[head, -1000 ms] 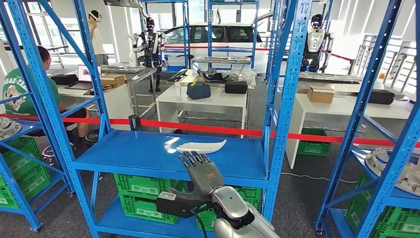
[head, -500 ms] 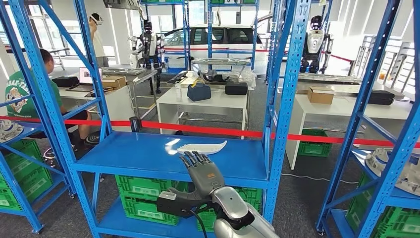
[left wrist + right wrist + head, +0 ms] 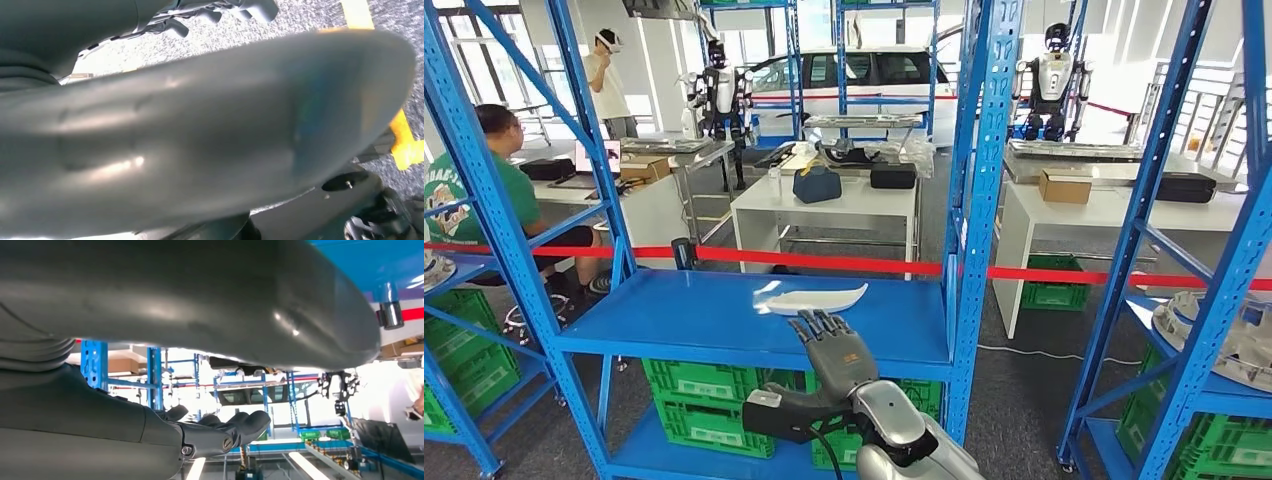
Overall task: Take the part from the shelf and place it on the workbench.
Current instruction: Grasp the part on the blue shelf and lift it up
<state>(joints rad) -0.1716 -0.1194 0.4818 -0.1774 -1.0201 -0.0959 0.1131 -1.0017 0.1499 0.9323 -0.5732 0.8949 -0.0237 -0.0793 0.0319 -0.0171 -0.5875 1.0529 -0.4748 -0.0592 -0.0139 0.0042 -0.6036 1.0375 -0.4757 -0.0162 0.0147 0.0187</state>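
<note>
White part [image 3: 812, 298] lies lengthwise across the shelf [image 3: 674, 310], tip pointing right; right hand [image 3: 832, 350] spread, empty.

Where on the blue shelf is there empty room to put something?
The blue shelf is bare left of the white part, out to the left upright. The right end by the right upright is bare too. The middle front is crowded by the right hand.

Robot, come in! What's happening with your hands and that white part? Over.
Right hand open, reaching toward shelf. White part lying there, untouched. Nothing between them.
</note>
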